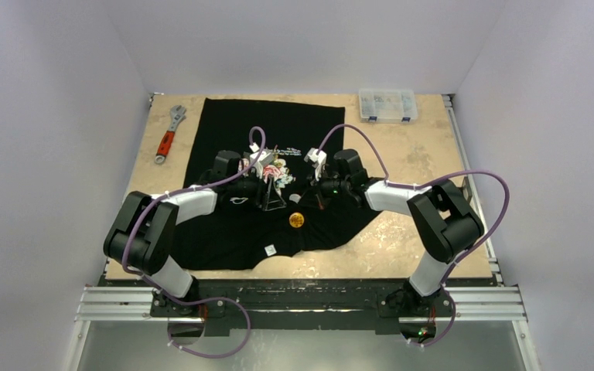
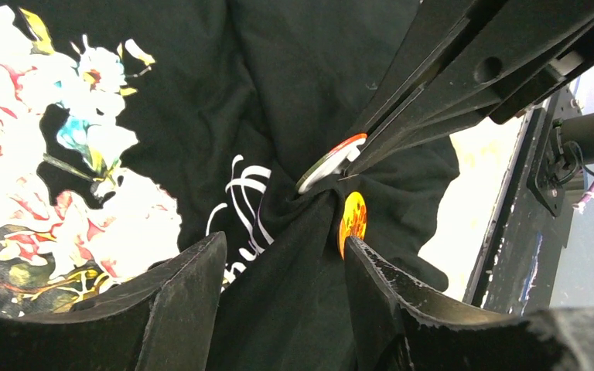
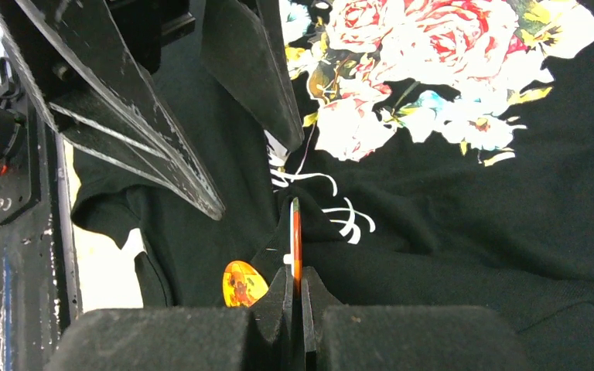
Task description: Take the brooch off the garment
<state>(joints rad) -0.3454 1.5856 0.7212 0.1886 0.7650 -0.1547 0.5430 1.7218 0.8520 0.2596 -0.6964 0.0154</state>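
Note:
The garment (image 1: 224, 232), a black T-shirt with a pink-rose print (image 1: 278, 171) and white lettering (image 2: 244, 205), lies spread on the table. My right gripper (image 3: 295, 278) is shut on a thin round brooch (image 3: 295, 232), seen edge-on, with an orange-red face and white back. In the left wrist view the brooch (image 2: 331, 162) has fabric bunched tight against it. My left gripper (image 2: 282, 247) is open, its fingers straddling the raised fold of shirt that runs to that brooch. A second, orange round brooch (image 1: 296, 220) lies on the shirt just beside the fold (image 2: 353, 220).
A red-handled wrench (image 1: 168, 133) lies at the table's far left. A clear plastic compartment box (image 1: 387, 104) stands at the far right. The shirt's white neck label (image 1: 271, 249) is near the front. Bare tan table (image 1: 410, 239) shows to the right of the shirt.

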